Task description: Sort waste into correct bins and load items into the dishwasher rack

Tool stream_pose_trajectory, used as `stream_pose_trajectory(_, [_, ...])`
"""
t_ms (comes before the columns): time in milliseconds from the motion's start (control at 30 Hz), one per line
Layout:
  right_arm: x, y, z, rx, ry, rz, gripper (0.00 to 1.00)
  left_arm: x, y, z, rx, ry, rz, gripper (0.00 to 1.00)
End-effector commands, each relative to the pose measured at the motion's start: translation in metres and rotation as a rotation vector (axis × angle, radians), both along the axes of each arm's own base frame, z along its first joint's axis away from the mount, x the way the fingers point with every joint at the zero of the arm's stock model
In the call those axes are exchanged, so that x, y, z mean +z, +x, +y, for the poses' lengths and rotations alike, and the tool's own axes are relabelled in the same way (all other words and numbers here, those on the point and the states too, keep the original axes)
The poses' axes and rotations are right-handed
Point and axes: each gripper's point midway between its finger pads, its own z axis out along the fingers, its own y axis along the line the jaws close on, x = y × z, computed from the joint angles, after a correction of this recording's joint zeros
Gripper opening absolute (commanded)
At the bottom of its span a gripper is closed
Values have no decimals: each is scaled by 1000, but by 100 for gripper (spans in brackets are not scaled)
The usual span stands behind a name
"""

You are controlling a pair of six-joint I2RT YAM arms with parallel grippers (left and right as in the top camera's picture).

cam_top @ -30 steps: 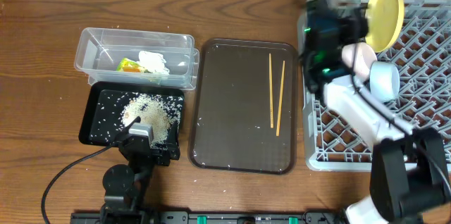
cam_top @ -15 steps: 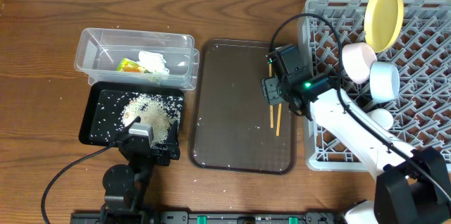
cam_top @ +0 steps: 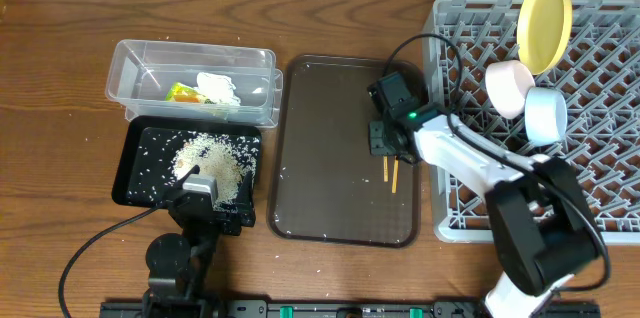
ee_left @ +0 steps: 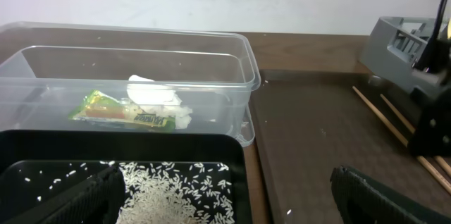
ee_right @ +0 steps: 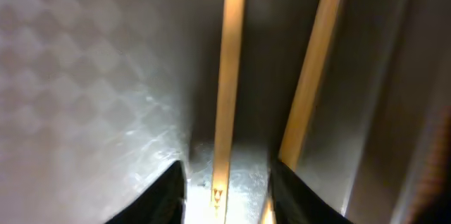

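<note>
While the grey dishwasher rack (cam_top: 610,138) fills the right side, holding the pale-yellow plate (cam_top: 545,23) upright at its far edge with the pale-pink bowl (cam_top: 508,88) and white bowl (cam_top: 545,115) just nearer, the brown serving tray (cam_top: 330,158) in the middle carries both chopsticks (cam_top: 393,173). On the left, the clear tub (cam_top: 130,68) contains the snack wrapper (cam_top: 182,93) and tissue (cam_top: 217,86). The black tray (cam_top: 135,173) beside its near wall holds the rice (cam_top: 210,158). The right gripper (ee_right: 225,192) sits low over the serving tray, its fingers narrowly apart astride one chopstick without pinching it. The left gripper (ee_left: 232,196) hangs over the black tray's near edge, spread wide.
</note>
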Motion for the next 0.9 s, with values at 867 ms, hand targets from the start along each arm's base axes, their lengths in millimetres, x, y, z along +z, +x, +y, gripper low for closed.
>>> stream_pose_trajectory(867, [163,47,-112,21,-8,-386,1,-12,0,0,-5,17,21,96])
